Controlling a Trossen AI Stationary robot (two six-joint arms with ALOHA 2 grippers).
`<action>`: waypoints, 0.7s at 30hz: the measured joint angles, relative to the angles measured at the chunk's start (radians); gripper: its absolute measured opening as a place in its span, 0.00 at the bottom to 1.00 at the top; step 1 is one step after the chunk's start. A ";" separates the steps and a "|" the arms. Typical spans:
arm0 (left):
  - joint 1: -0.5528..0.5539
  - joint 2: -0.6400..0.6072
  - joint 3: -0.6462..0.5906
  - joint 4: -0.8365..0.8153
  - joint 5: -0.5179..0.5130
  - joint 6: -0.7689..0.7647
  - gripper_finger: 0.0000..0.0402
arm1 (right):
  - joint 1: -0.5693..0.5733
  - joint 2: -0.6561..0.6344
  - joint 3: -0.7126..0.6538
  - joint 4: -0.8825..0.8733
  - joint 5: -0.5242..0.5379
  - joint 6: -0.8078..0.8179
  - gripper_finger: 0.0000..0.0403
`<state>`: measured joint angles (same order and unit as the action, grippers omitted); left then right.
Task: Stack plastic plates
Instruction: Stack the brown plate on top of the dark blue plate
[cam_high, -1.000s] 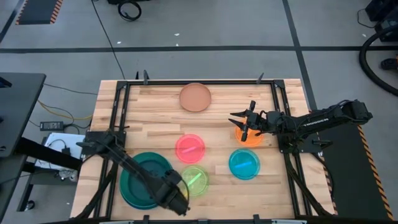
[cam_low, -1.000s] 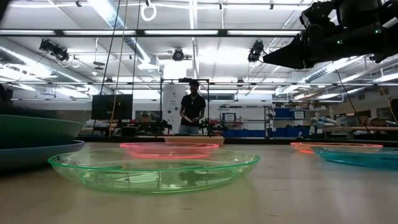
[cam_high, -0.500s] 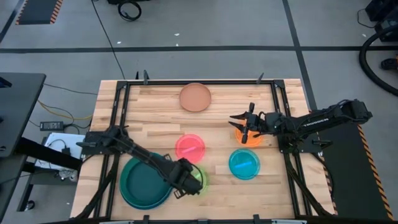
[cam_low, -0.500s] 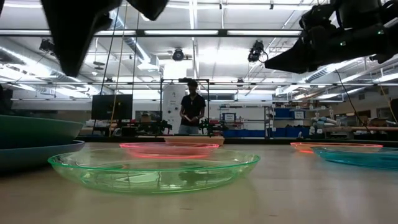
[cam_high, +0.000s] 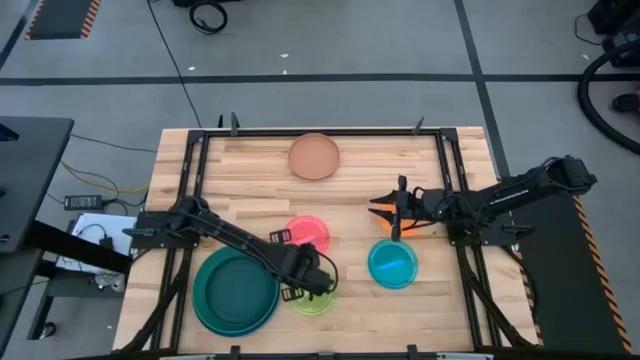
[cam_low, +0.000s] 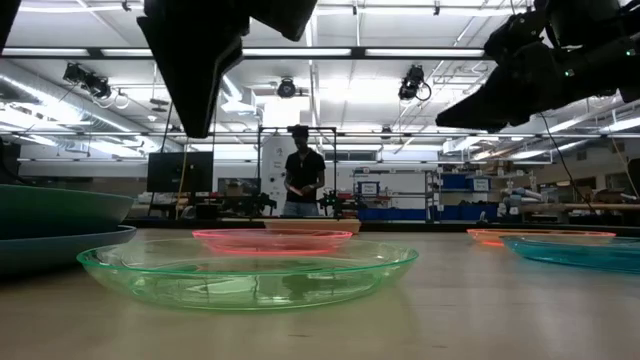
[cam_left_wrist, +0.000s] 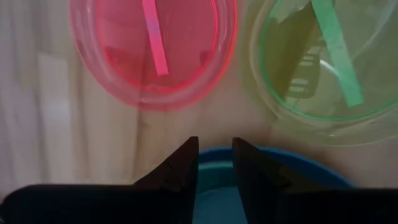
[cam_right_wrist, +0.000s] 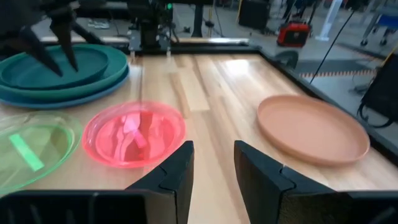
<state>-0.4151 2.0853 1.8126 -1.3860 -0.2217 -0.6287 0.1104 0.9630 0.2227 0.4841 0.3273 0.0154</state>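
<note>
Stack so far: near-left, the dark teal plate (cam_high: 236, 290) sits nested on larger plates, with a blue rim (cam_left_wrist: 323, 171) peeking out under it in the left wrist view, so a base pile is already built.
Still loose: salmon plate (cam_high: 314, 156) at the far edge; pink plate (cam_high: 310, 232) mid-table; green plate (cam_high: 313, 297) just right of the pile; cyan plate (cam_high: 393, 263) near-right; orange plate (cam_high: 385, 216) just beyond the cyan one, mostly hidden under the right arm.
Progress call: early going, I'd say, with five plates left to gather.
Left gripper (cam_high: 318, 283): hovering above the teal pile's right rim, left of pink and green; fingers a narrow gap apart, holding nothing.
Right gripper (cam_high: 392, 212): over the orange plate's left edge, fingers parted a little, empty.
Likely next: left arm looks set for the green or pink plate.
Writing or brands: none readable; just a coloured strip across each translucent plate.
Background: a person (cam_low: 299, 183) stands far behind the table.
</note>
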 joint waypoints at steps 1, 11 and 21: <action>0.001 0.000 0.000 0.002 -0.011 0.030 0.26 | 0.008 0.000 0.000 -0.010 0.005 0.012 0.31; 0.064 0.000 0.000 0.049 -0.073 0.276 0.26 | 0.137 0.000 0.000 -0.067 0.023 0.117 0.31; 0.204 0.000 -0.012 0.126 -0.075 0.443 0.26 | 0.300 0.000 0.000 -0.099 0.155 0.191 0.31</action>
<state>-0.2114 2.0850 1.8007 -1.2596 -0.2965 -0.1855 0.4101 0.9627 0.2228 0.3848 0.4825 0.2068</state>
